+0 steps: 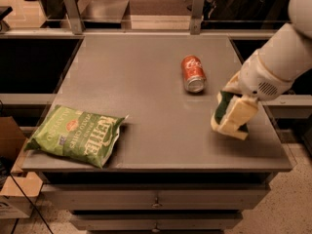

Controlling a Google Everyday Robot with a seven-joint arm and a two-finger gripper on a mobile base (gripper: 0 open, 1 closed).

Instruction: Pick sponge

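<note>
The sponge point(223, 107) shows as a dark green patch between the pale yellow padded fingers point(241, 114) of my gripper point(230, 117), near the table's right edge. The gripper is shut on the sponge and holds it tilted, just above the grey tabletop point(136, 82). Most of the sponge is hidden by the fingers. The white arm reaches in from the upper right.
A red soda can point(193, 73) lies on its side just left of and behind the gripper. A green chip bag point(78, 134) lies at the front left corner. The table's right edge is close under the gripper. Metal posts and a rail stand at the back.
</note>
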